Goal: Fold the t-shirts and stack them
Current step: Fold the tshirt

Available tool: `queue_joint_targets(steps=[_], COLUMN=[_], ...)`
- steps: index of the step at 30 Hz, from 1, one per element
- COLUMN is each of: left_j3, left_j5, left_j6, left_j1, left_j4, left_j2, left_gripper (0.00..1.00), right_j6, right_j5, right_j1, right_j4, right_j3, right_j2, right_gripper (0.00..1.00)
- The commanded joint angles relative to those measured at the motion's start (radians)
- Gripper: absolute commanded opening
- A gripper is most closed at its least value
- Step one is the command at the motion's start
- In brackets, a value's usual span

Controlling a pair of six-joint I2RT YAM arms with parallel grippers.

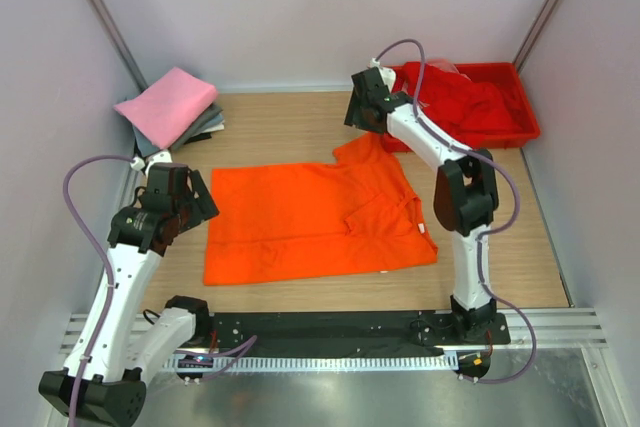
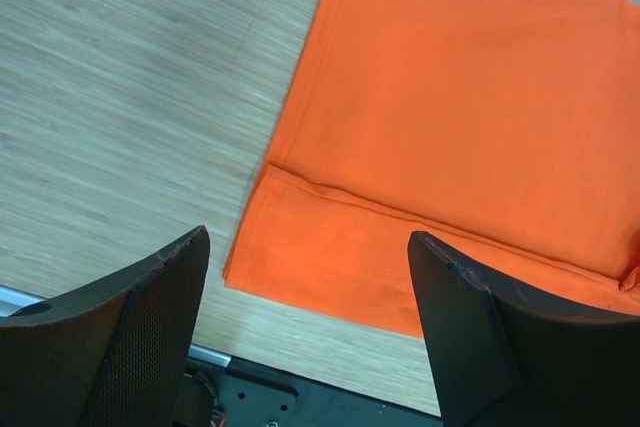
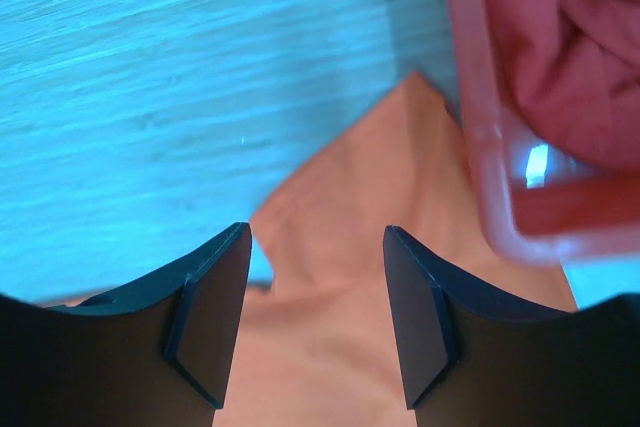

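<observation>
When you look down from above, a light wooden table (image 1: 290, 132) fills the floor of a small booth with pale walls (image 1: 300, 7) on three sides (a thin metal post (image 1: 100, 7) stands in each far corner). The orange t-shirt (image 1: 315, 219) lies spread flat in the middle of the table. A folded pink t-shirt (image 1: 168, 105) sits on top of a grey t-shirt (image 1: 208, 127) in the far left corner. A red t-shirt (image 1: 465, 102) lies bunched up in the red tray (image 1: 527, 125) at the far right. The left gripper (image 1: 198, 202) hangs just beside the left edge of the orange t-shirt. The right gripper (image 1: 362, 112) hangs over the far sleeve, near the red tray.

From the left wrist, two black fingers (image 2: 150, 317) stand wide apart with nothing between them. Below them is the near corner of the orange t-shirt, its hem flat on the wood. A black base bar (image 2: 270, 397) shows at the bottom edge.

From the right wrist, the picture looks bluish, so the wood looks blue. The fingers (image 3: 215, 317) stand apart and hold nothing. The orange sleeve lies under them, its tip just beside the red tray (touching or not, I cannot tell).
</observation>
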Motion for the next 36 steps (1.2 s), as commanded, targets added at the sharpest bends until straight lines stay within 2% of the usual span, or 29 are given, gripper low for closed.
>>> queue_joint_targets(steps=[1,7,10,18,22,25,26,27,29,30,32,33,36], left_j3=[0.0,0.0,0.0,0.0,0.002,0.0,0.0,0.0,0.0,0.0,0.002,0.0,-0.008], left_j5=[0.009,0.006,0.006,-0.002,-0.005,-0.005,-0.006,-0.006,-0.006,-0.006,-0.008,-0.008,-0.005], left_j6=[0.011,0.011,0.009,0.006,0.005,0.005,0.005,0.005,0.005,0.005,0.003,0.003,0.006], left_j1=[0.008,0.008,0.008,0.008,0.009,0.009,0.009,0.009,0.009,0.009,0.009,0.009,0.015], left_j4=[0.045,0.044,0.045,0.042,0.041,0.041,0.041,0.039,0.041,0.041,0.039,0.041,0.067], left_j2=[-0.01,-0.006,-0.007,-0.007,-0.007,-0.007,-0.007,-0.006,-0.001,0.001,0.011,0.014,0.049], left_gripper=[0.81,0.8,0.8,0.79,0.79,0.79,0.79,0.79,0.79,0.79,0.79,0.79,0.8], right_j6=[-0.113,-0.111,-0.103,-0.088,-0.059,-0.034,-0.031,-0.024,-0.019,-0.017,-0.017,-0.016,-0.022], right_j5=[0.017,0.046,0.051,0.041,0.046,0.026,0.017,0.003,-0.011,-0.015,-0.034,-0.035,-0.081], right_j1=[-0.001,0.001,0.001,0.001,0.001,0.005,0.004,0.005,0.005,0.005,0.007,0.005,0.005], right_j4=[-0.109,-0.169,-0.18,-0.169,-0.177,-0.152,-0.14,-0.129,-0.109,-0.106,-0.097,-0.097,-0.036], right_j3=[0.195,0.4,0.441,0.445,0.393,0.328,0.309,0.295,0.269,0.263,0.257,0.254,0.199], right_j2=[0.139,0.325,0.376,0.452,0.459,0.449,0.443,0.442,0.442,0.443,0.443,0.436,0.399], right_gripper=[0.62,0.65,0.66,0.68,0.67,0.56,0.48,0.36,0.25,0.17,0.11,0.05,0.01])
